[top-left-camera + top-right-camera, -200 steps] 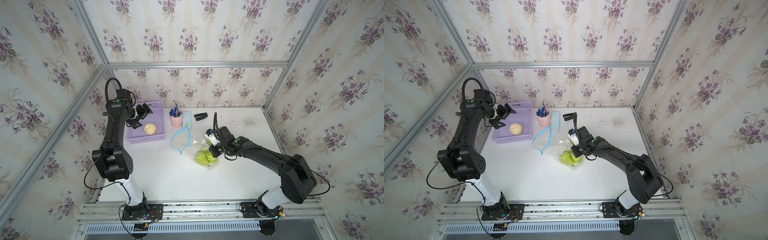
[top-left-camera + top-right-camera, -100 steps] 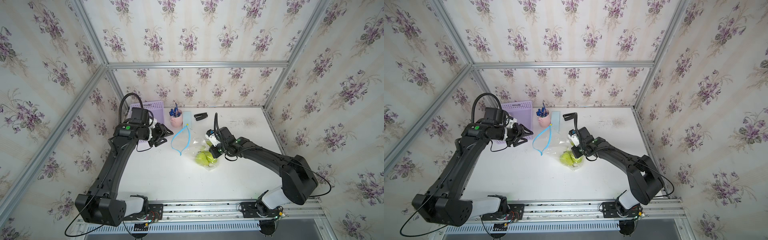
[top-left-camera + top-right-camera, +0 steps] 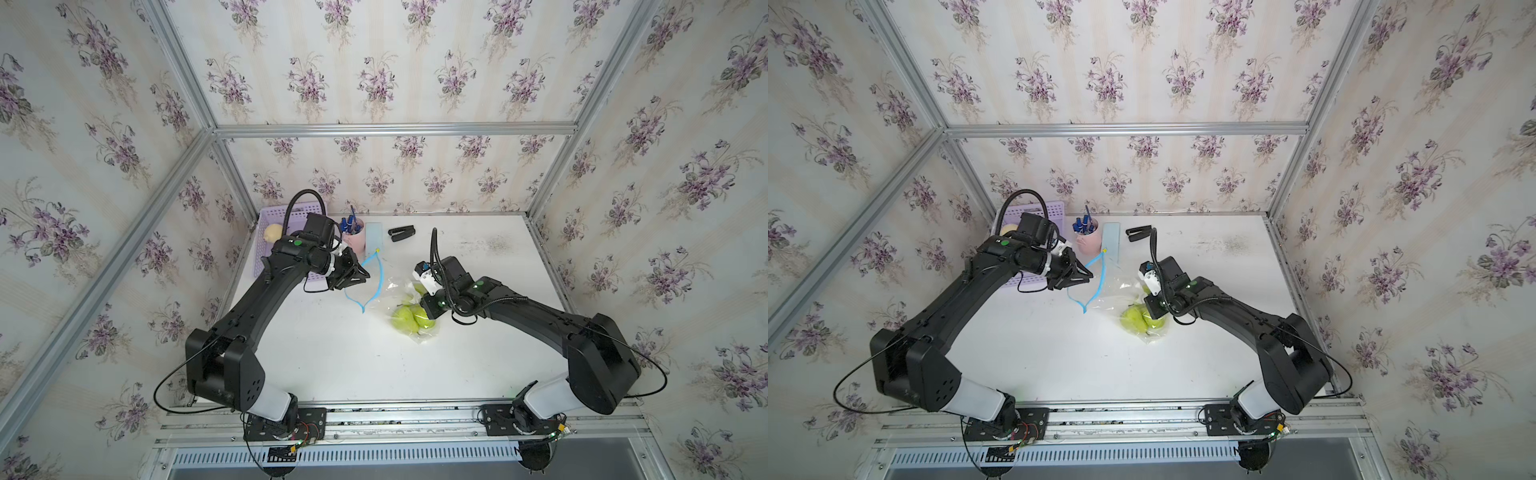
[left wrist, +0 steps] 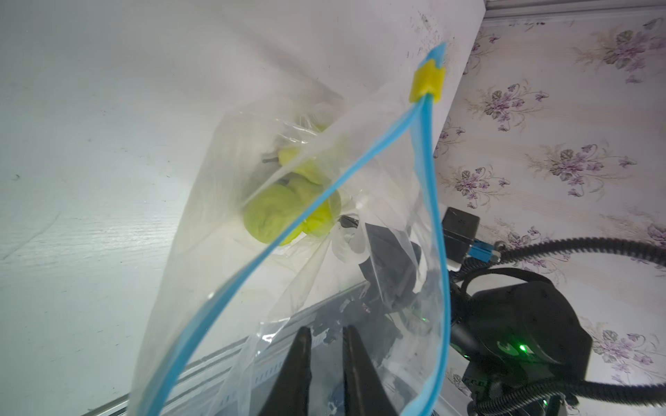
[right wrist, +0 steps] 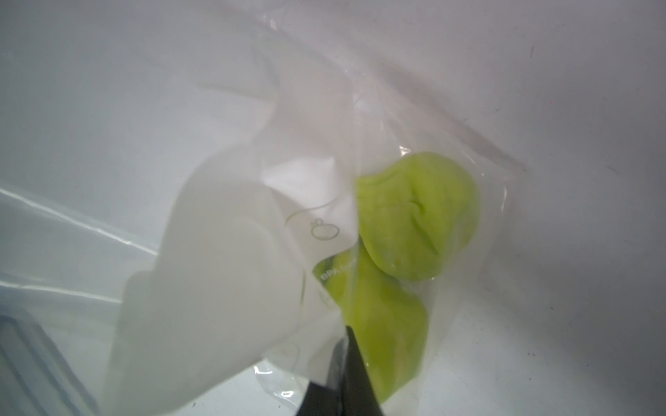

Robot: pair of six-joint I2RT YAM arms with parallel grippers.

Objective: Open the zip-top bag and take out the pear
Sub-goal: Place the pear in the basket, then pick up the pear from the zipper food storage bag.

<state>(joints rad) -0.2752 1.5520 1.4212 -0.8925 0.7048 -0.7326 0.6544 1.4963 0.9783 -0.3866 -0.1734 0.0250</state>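
In both top views the zip-top bag [image 3: 395,291] lies on the white table [image 3: 332,365] at frame centre. Its blue-edged mouth gapes and three green pears [image 3: 411,319] sit inside. The left gripper [image 3: 360,276] is at the mouth's left rim, and the right gripper [image 3: 422,309] meets the bag's right side.

Left wrist view: the jaws are nearly together inside the mouth, and whether they hold film cannot be told.

Right wrist view: the jaws are clamped together, pinching bag film beside the pears.
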